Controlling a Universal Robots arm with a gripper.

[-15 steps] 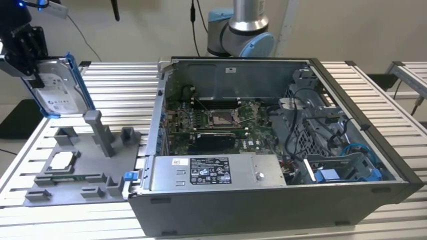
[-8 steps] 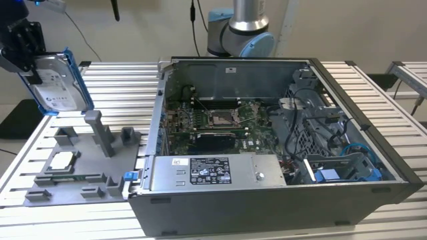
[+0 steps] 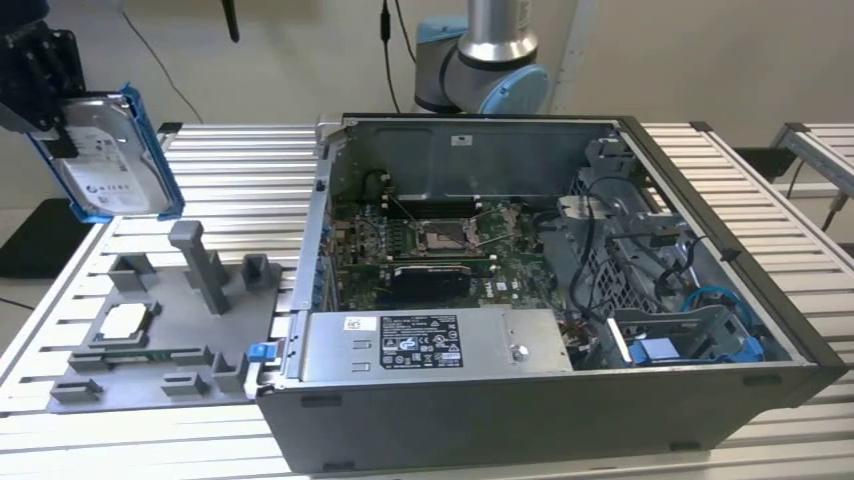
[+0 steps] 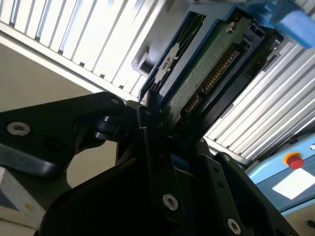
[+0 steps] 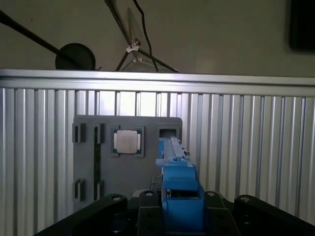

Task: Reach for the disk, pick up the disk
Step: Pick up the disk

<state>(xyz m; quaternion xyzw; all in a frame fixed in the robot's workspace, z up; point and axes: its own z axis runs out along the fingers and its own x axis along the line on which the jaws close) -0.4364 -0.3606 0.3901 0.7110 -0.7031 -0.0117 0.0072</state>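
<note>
The disk [image 3: 118,165] is clamped between the fingers of the gripper [image 3: 56,130]. It is held upright on edge, in the air above the grey fixture tray [image 3: 160,330], at the exterior view's left. It is well apart from the computer case [image 3: 534,400].

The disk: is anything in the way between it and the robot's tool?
Nothing visible. The tool is already clamped on the disk, holding it in the air above the grey fixture tray at the exterior view's left.
</note>
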